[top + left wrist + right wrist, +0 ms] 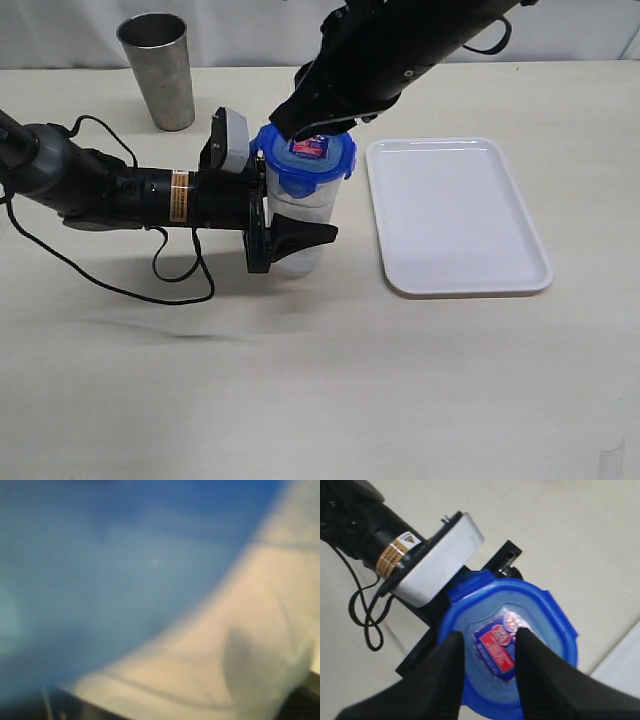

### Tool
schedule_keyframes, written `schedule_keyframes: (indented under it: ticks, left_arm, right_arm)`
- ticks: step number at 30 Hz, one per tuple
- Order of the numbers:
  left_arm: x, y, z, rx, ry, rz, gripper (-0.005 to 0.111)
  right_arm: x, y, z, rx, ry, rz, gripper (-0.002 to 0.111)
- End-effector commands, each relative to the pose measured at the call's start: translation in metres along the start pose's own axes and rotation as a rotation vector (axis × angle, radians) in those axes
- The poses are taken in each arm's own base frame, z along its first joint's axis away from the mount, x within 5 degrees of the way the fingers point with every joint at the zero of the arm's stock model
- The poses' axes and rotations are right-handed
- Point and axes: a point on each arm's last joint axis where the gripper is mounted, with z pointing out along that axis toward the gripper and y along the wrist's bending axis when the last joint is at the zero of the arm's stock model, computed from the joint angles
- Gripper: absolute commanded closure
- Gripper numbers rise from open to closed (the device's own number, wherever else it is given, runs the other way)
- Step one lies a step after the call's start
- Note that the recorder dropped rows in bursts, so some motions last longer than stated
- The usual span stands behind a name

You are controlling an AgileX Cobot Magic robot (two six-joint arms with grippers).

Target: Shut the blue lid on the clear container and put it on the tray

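The clear container (pixel 298 215) is held upright above the table (pixel 330 380), its long axis vertical and its mouth pointing up. It is off the tray (pixel 455 215), near the tray's left rim in the exterior view. The blue lid (pixel 305 160) sits flat across the mouth with its red-blue sticker (pixel 492 645) facing up. Its edge flaps splay outward, and whether any is snapped down cannot be told.

The left gripper (pixel 305 232) reaches in level from the left. Its jaws are closed on the container's body below the lid, one finger (pixel 305 235) crossing the front wall and the other hidden behind. The left wrist view is a blur of blue lid and pale container wall.

The right gripper (pixel 490 640) comes down from above at a slant. Its jaws are partly spread and grip nothing, the fingertips (pixel 525 635) either side of the sticker on the lid's top face.

A grey metal cup (pixel 158 70) stands well apart at the back left.
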Motion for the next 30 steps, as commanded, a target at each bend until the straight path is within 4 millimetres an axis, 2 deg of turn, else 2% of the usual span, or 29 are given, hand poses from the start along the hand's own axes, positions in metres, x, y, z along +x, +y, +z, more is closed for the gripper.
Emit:
schedule_keyframes:
  ticks: [1,7,10,20,30]
  left_arm:
    - [-0.006,0.000,-0.001,-0.004,-0.036,-0.016,0.107]
    - [-0.009,-0.001,-0.002,0.011,-0.034,0.000,0.107]
    - [-0.014,-0.002,-0.003,0.019,-0.032,0.018,0.107]
    - [-0.020,0.000,-0.006,-0.004,0.031,0.059,0.107]
    - [-0.009,0.008,-0.007,-0.084,0.151,0.055,0.107]
  right_arm:
    - [0.003,0.008,0.008,-0.027,0.033,-0.022,0.088]
    - [0.013,-0.004,0.017,0.078,0.138,-0.030,0.103]
    - [0.019,-0.009,0.021,0.135,0.175,-0.028,0.103]
    - [0.046,-0.010,0.035,0.134,0.277,-0.037,0.103]
    - [0.044,-0.011,0.033,0.154,0.238,0.033,0.103]
